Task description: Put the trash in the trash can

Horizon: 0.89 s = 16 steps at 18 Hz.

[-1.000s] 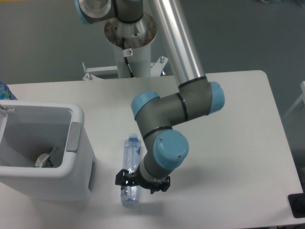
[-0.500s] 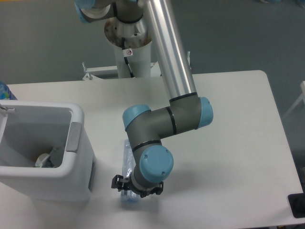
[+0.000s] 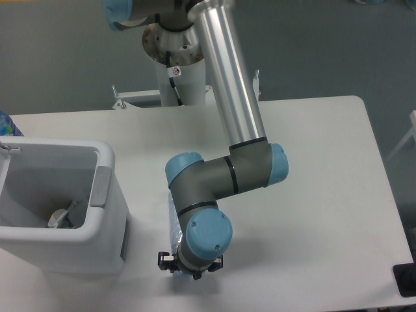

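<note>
The clear crushed bottle [image 3: 171,224] lies on the white table just right of the trash can, and my arm hides most of it, cap included. My gripper [image 3: 189,266] is low over the bottle's near end, with its black fingers showing on both sides under the blue wrist. The trash can [image 3: 104,162] is a white bin at the left with a grey handle [image 3: 101,187] on its right rim. A crumpled pale wrapper [image 3: 60,218] lies inside it.
My arm's pedestal [image 3: 179,71] stands at the table's far edge. A blue object [image 3: 5,123] shows at the left border behind the bin. A black object [image 3: 404,279] sits at the table's near right corner.
My wrist and gripper have moved left and toward the table's near edge, settling over the bottle. The arm now covers the bottle's cap and most of its body. The bottle has not moved.
</note>
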### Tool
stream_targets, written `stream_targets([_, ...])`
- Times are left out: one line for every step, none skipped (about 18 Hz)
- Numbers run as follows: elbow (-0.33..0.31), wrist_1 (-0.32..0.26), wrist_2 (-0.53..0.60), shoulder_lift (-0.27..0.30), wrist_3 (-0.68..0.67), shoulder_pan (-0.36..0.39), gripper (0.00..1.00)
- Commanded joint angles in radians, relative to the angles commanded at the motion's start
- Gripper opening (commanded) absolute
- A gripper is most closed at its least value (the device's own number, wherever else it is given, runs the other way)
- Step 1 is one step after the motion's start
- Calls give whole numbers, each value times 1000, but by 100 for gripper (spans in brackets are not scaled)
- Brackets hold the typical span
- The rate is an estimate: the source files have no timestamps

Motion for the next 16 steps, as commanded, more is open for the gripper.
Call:
stream_targets([0, -2, -2, 6, 0, 2, 30])
stream_targets([0, -2, -5, 17, 1, 2, 28])
stream_targets([2, -2, -9, 29, 3, 2, 28])
stream_targets([6, 0, -12, 41, 8, 3, 28])
stream_targets([15, 0, -17, 55, 12, 14, 28])
stream_targets([32, -2, -31, 63, 12, 32, 28])
stream_targets([49, -2, -52, 72, 14, 53, 28])
stream_targets([72, -2, -83, 77, 12, 64, 28])
stream_targets([92, -2, -112, 83, 12, 75, 28])
stream_targets([104, 0, -138, 95, 9, 92, 28])
stream_targets([113, 3, -164, 109, 9, 104, 28])
stream_targets([121, 21, -202, 121, 5, 115, 28])
stream_targets([124, 41, -243, 136, 2, 126, 28])
stream_targets([124, 61, -280, 153, -8, 138, 28])
stream_targets([123, 75, -311, 170, -21, 146, 28])
stream_targets([124, 90, -330, 187, -37, 149, 28])
